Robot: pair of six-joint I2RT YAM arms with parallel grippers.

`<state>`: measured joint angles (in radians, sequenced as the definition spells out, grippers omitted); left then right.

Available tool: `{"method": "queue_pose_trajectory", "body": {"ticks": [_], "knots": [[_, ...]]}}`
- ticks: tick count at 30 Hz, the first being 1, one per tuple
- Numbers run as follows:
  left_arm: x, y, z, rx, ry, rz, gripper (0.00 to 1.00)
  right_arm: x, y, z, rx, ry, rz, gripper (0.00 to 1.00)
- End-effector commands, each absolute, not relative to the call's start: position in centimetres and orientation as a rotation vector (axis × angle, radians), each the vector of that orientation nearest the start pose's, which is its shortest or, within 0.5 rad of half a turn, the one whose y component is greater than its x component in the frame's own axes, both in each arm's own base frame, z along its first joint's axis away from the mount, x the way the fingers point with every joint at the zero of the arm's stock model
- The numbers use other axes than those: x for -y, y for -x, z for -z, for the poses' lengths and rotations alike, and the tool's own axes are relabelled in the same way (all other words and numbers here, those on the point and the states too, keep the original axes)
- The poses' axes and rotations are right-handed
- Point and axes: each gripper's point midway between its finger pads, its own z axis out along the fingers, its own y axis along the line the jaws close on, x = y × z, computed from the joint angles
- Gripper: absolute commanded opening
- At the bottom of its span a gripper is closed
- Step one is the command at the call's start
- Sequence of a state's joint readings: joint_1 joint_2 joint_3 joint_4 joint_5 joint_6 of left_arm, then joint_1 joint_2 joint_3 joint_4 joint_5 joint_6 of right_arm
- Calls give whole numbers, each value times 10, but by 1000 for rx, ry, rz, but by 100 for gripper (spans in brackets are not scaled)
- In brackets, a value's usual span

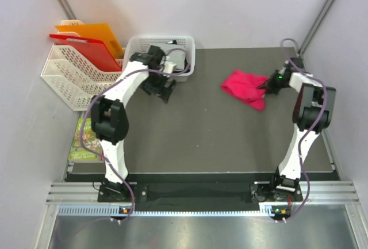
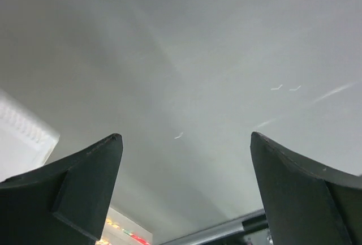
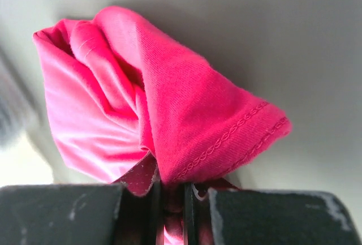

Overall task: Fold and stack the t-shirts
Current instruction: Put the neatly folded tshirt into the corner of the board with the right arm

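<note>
Spreading across most of what I can see is the dark tabletop [image 1: 195, 134], with the two white arms bolted at its near edge. The left arm [image 1: 115, 105] reaches up toward the far left corner, and the right arm [image 1: 310, 111] bends along the right side and turns inward.

Beyond the far left corner of the tabletop stands a white lattice file rack [image 1: 63, 76]. Just beside it, at the far edge, sits a white plastic basket [image 1: 187, 45]. The left arm's wrist covers part of the basket, so I cannot tell what is inside.

The pink-red t-shirt [image 1: 244, 87] lies crumpled on the far right part of the tabletop, well apart from the basket. It is bunched into a loose lump, not laid flat. From the right wrist the t-shirt [image 3: 141, 115] takes up the middle and left of the view, a stitched hem running along its lower right fold.

An orange folder [image 1: 95, 33] and a red folder [image 1: 95, 50] stand tilted in the rack. A green printed booklet [image 1: 85, 140] lies off the tabletop's left edge.

The right claw [image 1: 269, 83] meets the shirt's right edge. Up close, the right claw [image 3: 172, 200] is pinched together on a fold of the pink cloth.

The left claw [image 1: 164, 88] hangs just in front of the basket. In its own view the left claw [image 2: 186, 143] is spread wide, its dark fingers [image 2: 73, 183] with nothing between them.
</note>
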<state>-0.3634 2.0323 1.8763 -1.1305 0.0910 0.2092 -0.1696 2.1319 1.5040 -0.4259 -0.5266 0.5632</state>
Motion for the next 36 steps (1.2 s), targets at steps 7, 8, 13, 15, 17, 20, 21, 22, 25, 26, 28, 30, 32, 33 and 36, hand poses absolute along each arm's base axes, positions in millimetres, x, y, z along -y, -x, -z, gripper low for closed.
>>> {"method": "queue_pose_trajectory", "body": {"ticks": [7, 8, 13, 15, 17, 20, 21, 22, 25, 26, 28, 30, 32, 33, 36], "knots": [[79, -337, -115, -2824, -679, 160, 99, 119, -542, -75, -2163, -1050, -418, 0], [73, -335, -114, -2833, -655, 164, 99, 128, -544, -75, -2142, -1069, -402, 0], [64, -323, -103, -2867, -622, 181, 99, 165, -560, -82, -2017, -1201, -311, 0], [63, -324, -102, -2868, -611, 177, 99, 179, -566, -91, -1950, -1225, -268, 0], [63, -326, -101, -2872, -602, 178, 99, 188, -571, -95, -1908, -1248, -243, 0], [63, -328, -101, -2874, -597, 169, 99, 195, -586, -92, -1921, -1256, -241, 0], [63, -329, -101, -2875, -595, 170, 99, 197, -596, -106, -1902, -1237, -256, 3], [63, -329, -101, -2876, -595, 170, 99, 192, -598, -101, -1928, -1231, -286, 10], [63, -329, -99, -2882, -582, 173, 99, 190, -599, -91, -1956, -1246, -282, 37], [64, -330, -99, -2881, -576, 178, 99, 190, -598, -97, -1946, -1238, -279, 47], [64, -331, -100, -2882, -572, 181, 99, 189, -593, -95, -1961, -1224, -270, 78], [65, -335, -104, -2866, -568, 179, 99, 188, -588, -100, -1992, -1202, -256, 99], [64, -337, -107, -2852, -570, 171, 99, 184, -585, -103, -2019, -1188, -261, 100], [64, -338, -110, -2843, -571, 167, 99, 180, -577, -101, -2055, -1188, -257, 100], [65, -341, -117, -2808, -572, 177, 99, 160, -564, -117, -2110, -1131, -278, 100]]}}
